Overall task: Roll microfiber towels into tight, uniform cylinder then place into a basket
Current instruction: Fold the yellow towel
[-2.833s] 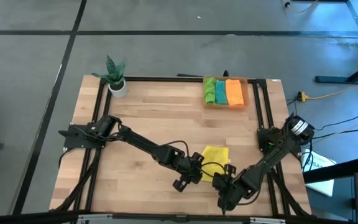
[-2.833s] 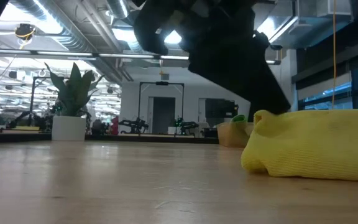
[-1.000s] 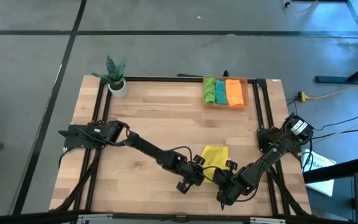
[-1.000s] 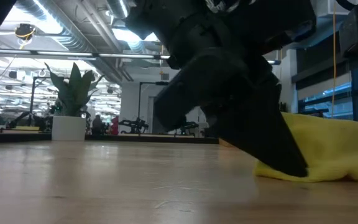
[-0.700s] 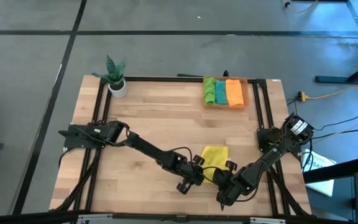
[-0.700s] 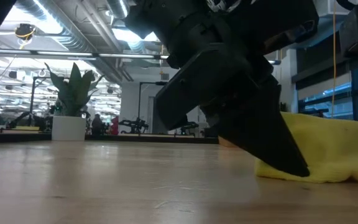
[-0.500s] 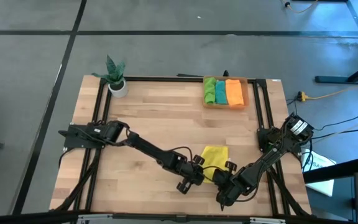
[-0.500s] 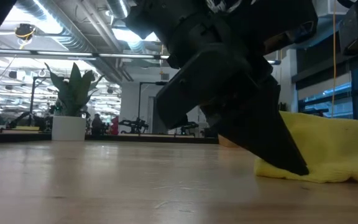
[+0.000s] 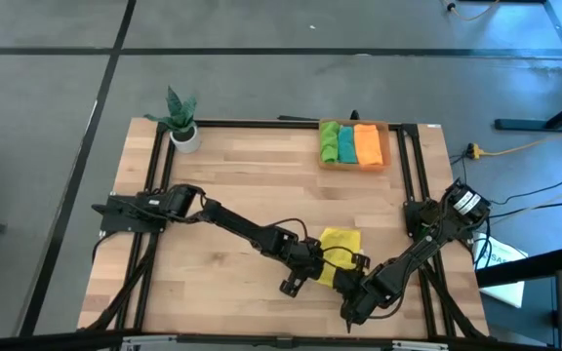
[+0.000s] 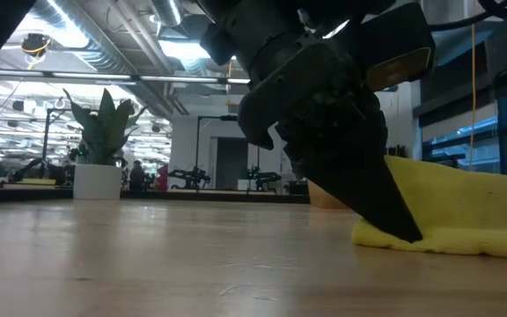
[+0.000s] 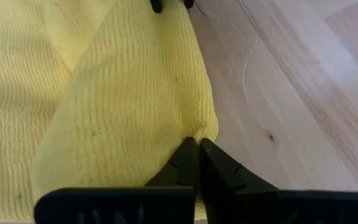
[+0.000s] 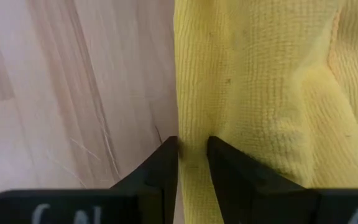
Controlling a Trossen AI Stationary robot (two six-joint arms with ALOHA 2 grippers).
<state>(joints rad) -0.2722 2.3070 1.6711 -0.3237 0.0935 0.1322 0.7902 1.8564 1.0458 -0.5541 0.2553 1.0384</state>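
The yellow towel point(image 9: 340, 250) lies on the wood table, near the front edge and right of centre, with its near part folded over onto the rest point(image 11: 129, 106). My left gripper point(image 9: 315, 266) is shut on the fold's left end. My right gripper point(image 9: 352, 277) is closing on the towel's right side. The orange basket point(image 9: 386, 146) stands at the far edge and holds the green towel point(image 9: 329, 143), the teal towel point(image 9: 346, 144) and the orange towel point(image 9: 368, 144), all rolled up. My left gripper pinches the left end of the folded-over part point(image 11: 199, 127) between its two fingertips, several layers thick. In the low view its fingers point(image 10: 385, 207) slant down onto the towel's edge, which rests on the table. My right gripper is closing its two fingers about the towel's side edge point(image 12: 192, 140), with cloth in the narrow gap. The fingers lie low over the table, and the towel rests on the wood.
A small potted plant point(image 9: 181, 122) stands at the far left corner. Bare wood point(image 9: 242, 185) stretches between the yellow towel and the basket. Black frame rails point(image 9: 154, 175) run along the table's left and right sides.
My left gripper has come down onto the towel's near left part and shut. That edge is now pressed down at the fingertips. My right gripper has stayed on the towel's right side.
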